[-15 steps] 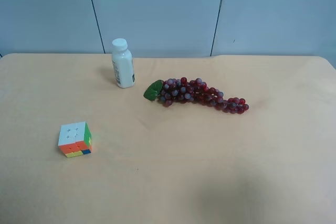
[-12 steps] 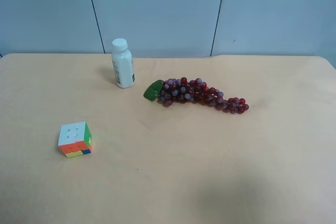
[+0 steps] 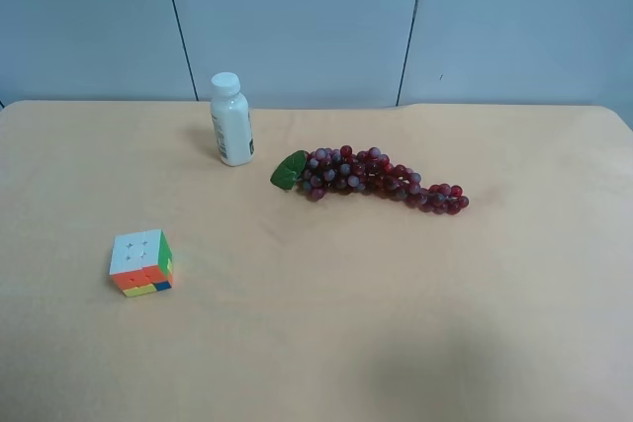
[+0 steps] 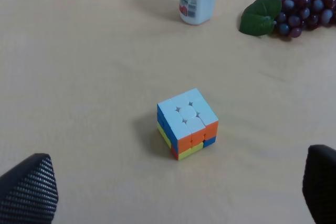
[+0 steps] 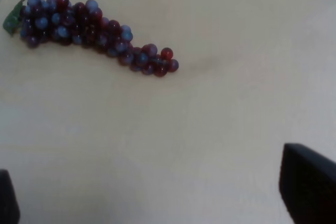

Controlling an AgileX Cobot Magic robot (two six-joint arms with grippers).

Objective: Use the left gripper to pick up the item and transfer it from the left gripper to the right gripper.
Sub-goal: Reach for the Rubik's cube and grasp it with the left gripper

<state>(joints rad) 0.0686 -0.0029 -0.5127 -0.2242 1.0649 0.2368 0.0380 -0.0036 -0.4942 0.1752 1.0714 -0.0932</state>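
Note:
The item, a small puzzle cube (image 3: pixel 141 262) with a white top and orange, green and yellow sides, rests on the tan table toward the exterior high view's left. Neither arm shows in that view. In the left wrist view the cube (image 4: pixel 187 123) lies ahead of the left gripper (image 4: pixel 176 198), whose two black fingertips (image 4: pixel 29 187) stand wide apart and empty: open. The right gripper (image 5: pixel 157 192) is open too. Its fingertips (image 5: pixel 307 184) sit at the frame's edges over bare table, apart from the cube, which that view does not show.
A white bottle (image 3: pixel 230 120) stands upright at the back of the table (image 3: pixel 396 323). A red-purple grape bunch (image 3: pixel 381 178) with a green leaf lies to the bottle's right, and is also seen as the grape bunch (image 5: pixel 89 30) ahead of the right gripper.

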